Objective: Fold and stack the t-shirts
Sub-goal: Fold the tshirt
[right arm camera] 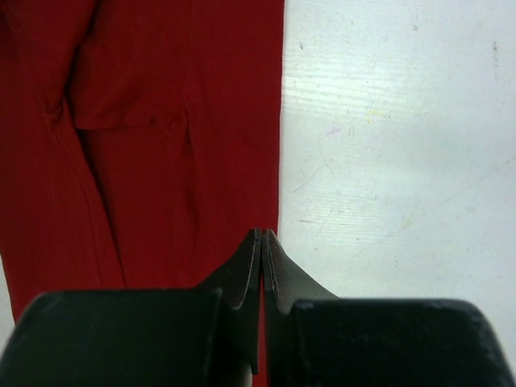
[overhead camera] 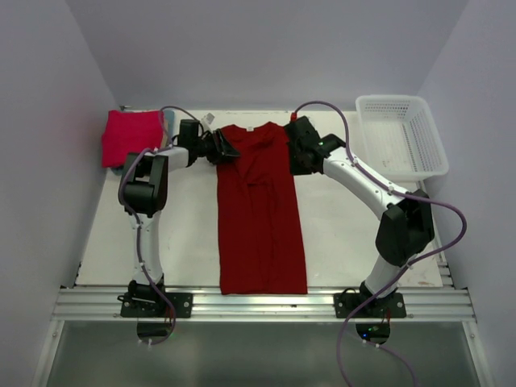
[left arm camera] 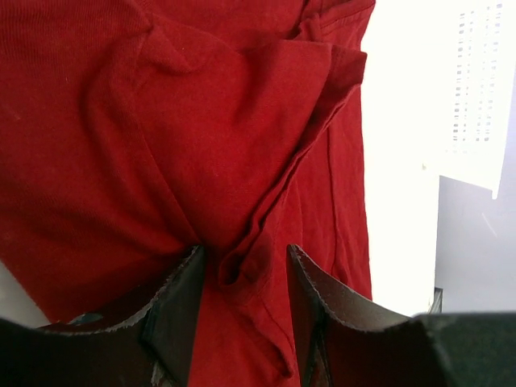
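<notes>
Top external shows the soft dark crimson t-shirt [overhead camera: 262,210] lying as a long narrow strip down the table [overhead camera: 339,234], a folded pinkish-red t-shirt [overhead camera: 131,137] at the far left corner, and a white mesh basket [overhead camera: 391,98] far right. The left gripper [left arm camera: 246,254] has its jaws apart around a raised crease of crimson cloth. The right gripper [right arm camera: 262,234] has its jaws pressed together at that shirt's right edge.

Item count, positions given relative to the basket [overhead camera: 401,133]:

- Baskets: one.
- T-shirts: two confirmed. One dark red t-shirt [overhead camera: 262,218] is left of the basket. One pinkish-red t-shirt [overhead camera: 131,137] is far left of the basket.
- Blue-grey cloth [overhead camera: 167,126]: one strip at the pinkish-red t-shirt's edge. Whether it is a third shirt cannot be told.
- Worktop [overhead camera: 185,234]: one.
- Arms: two, the left arm [overhead camera: 145,189] and the right arm [overhead camera: 403,230].
- End effectors: two, the left end effector [left arm camera: 242,254] and the right end effector [right arm camera: 263,235].
</notes>
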Robot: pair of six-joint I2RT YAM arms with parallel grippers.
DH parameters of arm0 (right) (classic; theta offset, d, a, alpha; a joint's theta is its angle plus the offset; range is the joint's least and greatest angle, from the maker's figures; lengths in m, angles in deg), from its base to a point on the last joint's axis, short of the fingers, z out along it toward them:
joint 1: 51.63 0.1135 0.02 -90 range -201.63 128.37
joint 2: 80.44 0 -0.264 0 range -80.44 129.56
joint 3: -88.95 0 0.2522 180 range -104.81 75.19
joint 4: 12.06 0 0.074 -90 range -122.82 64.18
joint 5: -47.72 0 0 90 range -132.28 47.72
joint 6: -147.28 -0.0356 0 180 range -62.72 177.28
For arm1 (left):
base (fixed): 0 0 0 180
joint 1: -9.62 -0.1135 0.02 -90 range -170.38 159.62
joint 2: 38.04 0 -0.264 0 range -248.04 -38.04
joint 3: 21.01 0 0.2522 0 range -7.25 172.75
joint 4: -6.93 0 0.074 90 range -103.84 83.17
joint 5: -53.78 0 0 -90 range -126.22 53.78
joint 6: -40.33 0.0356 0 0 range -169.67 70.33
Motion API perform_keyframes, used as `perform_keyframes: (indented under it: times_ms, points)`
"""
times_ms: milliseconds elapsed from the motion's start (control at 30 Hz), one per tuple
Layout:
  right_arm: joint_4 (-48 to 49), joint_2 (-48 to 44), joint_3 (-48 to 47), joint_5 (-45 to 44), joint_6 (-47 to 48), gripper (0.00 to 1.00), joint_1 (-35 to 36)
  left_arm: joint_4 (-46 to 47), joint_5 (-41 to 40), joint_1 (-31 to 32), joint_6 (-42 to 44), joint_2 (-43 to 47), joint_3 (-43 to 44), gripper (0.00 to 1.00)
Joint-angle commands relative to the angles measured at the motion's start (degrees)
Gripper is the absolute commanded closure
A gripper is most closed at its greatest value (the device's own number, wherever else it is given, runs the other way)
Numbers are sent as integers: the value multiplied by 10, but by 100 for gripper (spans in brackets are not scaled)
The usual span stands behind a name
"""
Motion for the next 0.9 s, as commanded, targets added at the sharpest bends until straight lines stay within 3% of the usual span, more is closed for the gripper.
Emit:
perform_keyframes:
  times_ms: [0,567,667,800,867]
  points:
    - [15,-21,6,-12,-2,100,-4,30,8,6,-7,-2,29,52]
    - [24,-25,25,-2,0,100,-19,-1,2,27,-4,-2,69,57]
    - [25,-28,28,-3,-1,100,-23,-1,3,36,-3,-4,72,70]
    - [26,-33,33,-2,-3,100,-29,-6,8,48,-3,-12,85,98]
    - [26,-35,36,-2,-3,100,-32,-8,8,56,-2,-16,89,100]
